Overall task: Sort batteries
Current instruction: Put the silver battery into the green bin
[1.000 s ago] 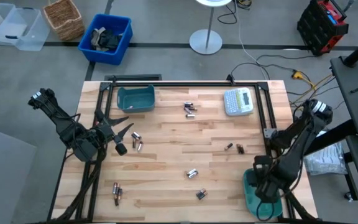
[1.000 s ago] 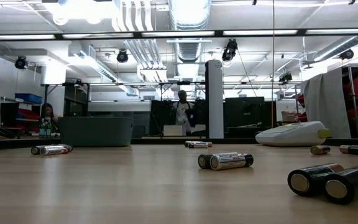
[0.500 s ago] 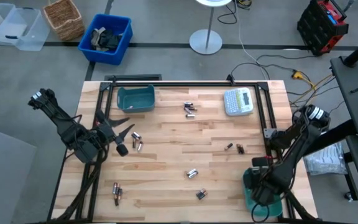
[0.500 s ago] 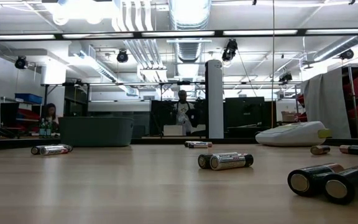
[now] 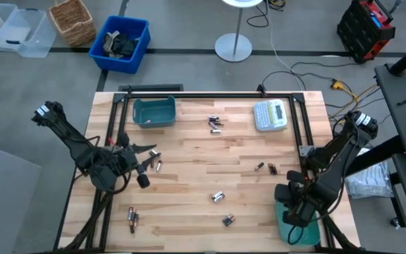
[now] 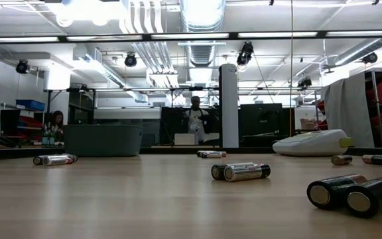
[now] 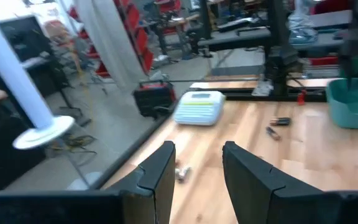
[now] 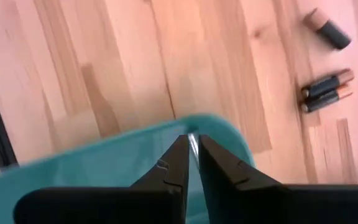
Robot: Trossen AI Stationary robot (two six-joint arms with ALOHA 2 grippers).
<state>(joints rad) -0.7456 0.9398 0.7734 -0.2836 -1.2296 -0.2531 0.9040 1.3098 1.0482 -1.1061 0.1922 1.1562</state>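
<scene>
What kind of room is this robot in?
Probably a robotics lab or workshop. Exposed pipes and strip lights run overhead, a red tool case and blue bin sit on the floor, and cables trail beside the wooden table.

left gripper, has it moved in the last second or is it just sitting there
Yes. In the high view the left gripper has shifted slightly toward the near table edge, away from the teal bin, and sits closer beside the battery pair.

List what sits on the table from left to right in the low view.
Battery pair → grey bin → far battery pair → middle battery pair → label maker → near battery pair.
</scene>
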